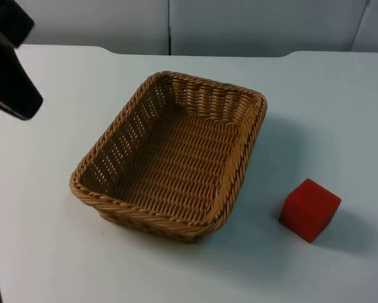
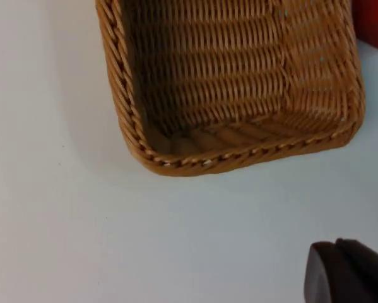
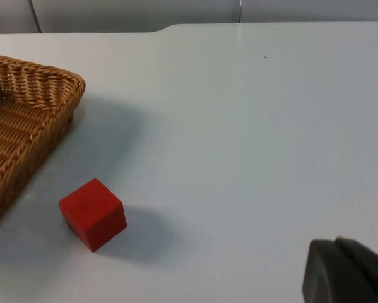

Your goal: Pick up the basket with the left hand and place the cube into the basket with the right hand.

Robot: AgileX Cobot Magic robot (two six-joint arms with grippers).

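Nearest, the cube sits on the tabletop just right of the empty basket, so the left claw, now shut, should take the near rim squarely, while the right claw, likewise shut, waits.

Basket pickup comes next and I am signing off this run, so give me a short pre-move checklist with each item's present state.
1. Basket upright on the table, nothing inside: ok.
2. Basket free of any grip, rim unobstructed for the left arm: ok.
3. Left gripper beside the basket rim, not yet on it: ok. Whether it is open: no, shut.
4. Cube on the table beside the basket, apart from it, untouched: ok.
5. Right gripper off to the side of the cube, facing it, path over bare table: ok. Whether it is open: no, shut.
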